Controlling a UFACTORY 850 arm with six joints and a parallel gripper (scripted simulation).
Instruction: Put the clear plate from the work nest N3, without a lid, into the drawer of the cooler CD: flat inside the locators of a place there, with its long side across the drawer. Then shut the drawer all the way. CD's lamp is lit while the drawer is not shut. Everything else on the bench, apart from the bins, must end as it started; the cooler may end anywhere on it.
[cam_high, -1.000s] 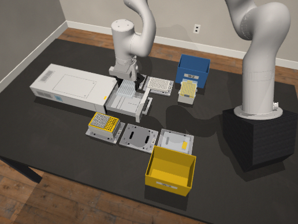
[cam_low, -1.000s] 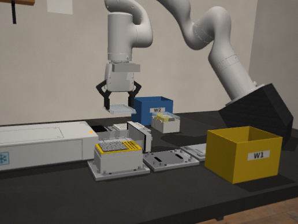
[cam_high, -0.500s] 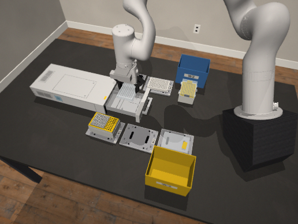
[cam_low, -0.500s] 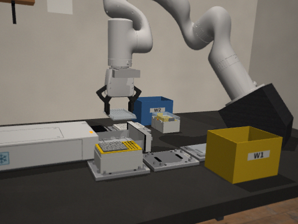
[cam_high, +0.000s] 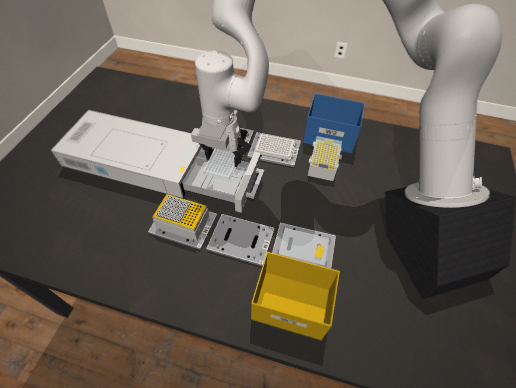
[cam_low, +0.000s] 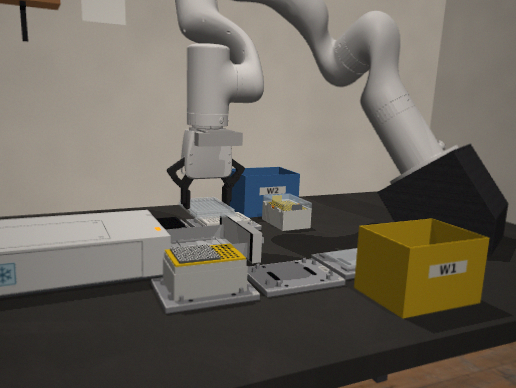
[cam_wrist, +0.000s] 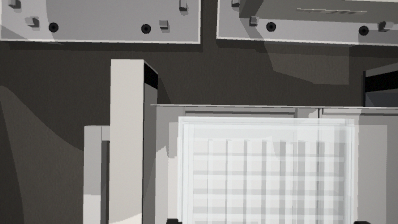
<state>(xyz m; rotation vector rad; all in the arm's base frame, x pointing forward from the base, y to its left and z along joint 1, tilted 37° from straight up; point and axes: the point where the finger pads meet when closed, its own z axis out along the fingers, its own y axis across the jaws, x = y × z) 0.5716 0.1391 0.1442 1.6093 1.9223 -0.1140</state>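
My gripper is shut on the clear plate, a see-through well plate without a lid. It holds the plate low over the open drawer of the cooler CD, with the plate's long side across the drawer. I cannot tell whether the plate touches the drawer floor. The drawer is pulled out, its front panel with handle towards the middle of the bench. CD's orange lamp is lit.
A yellow-rimmed tip box stands on a nest in front of the drawer. Beside it are an empty nest and a nest with a lid. A yellow bin W1, a blue bin W2, another well plate and a small tip box stand around.
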